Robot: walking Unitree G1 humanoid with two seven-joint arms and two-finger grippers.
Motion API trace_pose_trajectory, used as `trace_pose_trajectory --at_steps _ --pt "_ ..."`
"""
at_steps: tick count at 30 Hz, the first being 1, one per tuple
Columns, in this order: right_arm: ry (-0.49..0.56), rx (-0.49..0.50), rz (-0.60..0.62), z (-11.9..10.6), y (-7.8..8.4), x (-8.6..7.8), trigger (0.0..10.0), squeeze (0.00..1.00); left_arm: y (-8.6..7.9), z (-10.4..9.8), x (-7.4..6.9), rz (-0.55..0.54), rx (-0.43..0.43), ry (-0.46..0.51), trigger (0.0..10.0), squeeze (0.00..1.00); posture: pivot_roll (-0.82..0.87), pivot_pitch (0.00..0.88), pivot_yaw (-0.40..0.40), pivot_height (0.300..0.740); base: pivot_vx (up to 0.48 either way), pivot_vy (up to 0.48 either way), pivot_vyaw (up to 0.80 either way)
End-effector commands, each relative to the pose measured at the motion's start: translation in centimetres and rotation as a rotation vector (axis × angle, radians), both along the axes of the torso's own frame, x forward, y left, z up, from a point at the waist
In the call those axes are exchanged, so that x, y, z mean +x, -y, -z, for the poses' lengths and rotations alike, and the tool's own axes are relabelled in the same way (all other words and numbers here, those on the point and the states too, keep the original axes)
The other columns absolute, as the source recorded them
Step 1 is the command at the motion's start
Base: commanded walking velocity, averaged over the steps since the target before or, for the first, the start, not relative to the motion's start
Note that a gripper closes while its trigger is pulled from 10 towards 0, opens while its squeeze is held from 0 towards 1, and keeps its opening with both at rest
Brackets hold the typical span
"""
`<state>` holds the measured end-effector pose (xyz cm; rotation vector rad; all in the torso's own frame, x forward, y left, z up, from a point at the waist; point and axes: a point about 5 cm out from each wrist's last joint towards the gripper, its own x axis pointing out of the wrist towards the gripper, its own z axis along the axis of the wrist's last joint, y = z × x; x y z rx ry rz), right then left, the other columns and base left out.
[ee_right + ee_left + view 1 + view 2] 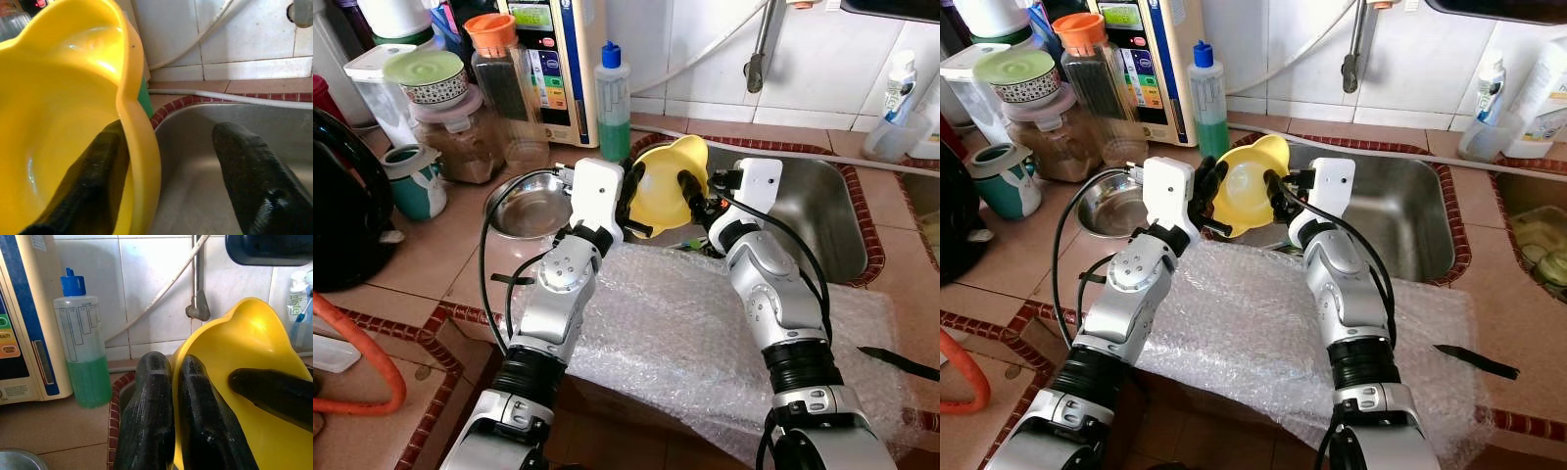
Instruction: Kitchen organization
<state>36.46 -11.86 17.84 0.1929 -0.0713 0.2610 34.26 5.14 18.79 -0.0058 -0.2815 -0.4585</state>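
Held up at the near left corner of the stainless steel sink basin point(822, 211), over the counter edge: a glossy yellow plastic bowl with a wavy rim point(668, 186), tipped on its side, hollow facing the robot; just behind it a clear squeeze bottle of green liquid with a blue cap point(613, 106), and to its left a small round steel dish point(530, 206) on the tiled counter; in front, a sheet of clear bubble wrap point(685, 333) spread over the counter edge.

Left gripper point(173, 396) closed on the bowl's rim, wall pinched between the two fingers, one outside and one inside the hollow; right gripper point(171, 161) spread open, one finger lying against the inner wall, the rim standing between the fingers, the other finger well off over the basin, so no clamp there.

Probably light and fairly stiff, with some flex at the thin rim; smooth and likely slippery, perhaps wet; hardly fragile. Best taken by the rim, wall between the fingers, squarely rather than at a fingertip, lest it pivot and slide out.
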Motion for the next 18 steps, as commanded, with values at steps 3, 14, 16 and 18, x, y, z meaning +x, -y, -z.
trace_pose_trajectory --at_steps 3,14,16,18 --pt "-0.048 -0.004 0.012 0.74 0.28 0.27 0.0 0.00 0.53 -1.70 -0.50 0.053 -0.021 0.075 10.0 0.00 0.09 0.022 0.095 0.740 0.000 0.000 0.00" --pt "-0.063 0.004 0.001 1.12 0.23 0.13 0.0 0.00 0.20 -1.62 -0.35 0.040 -0.012 0.074 10.0 0.00 0.09 0.017 0.097 0.740 0.000 0.000 0.00" --pt "-0.065 0.003 0.001 1.21 0.26 0.10 0.0 0.00 0.26 -1.61 -0.34 0.042 -0.012 0.073 10.0 0.00 0.09 0.017 0.097 0.740 0.000 0.000 0.00" --pt "-0.067 0.001 0.005 1.30 0.39 0.06 0.0 0.00 0.31 -1.62 -0.36 0.043 -0.010 0.072 10.0 0.00 0.09 0.020 0.099 0.740 0.000 0.000 0.00"
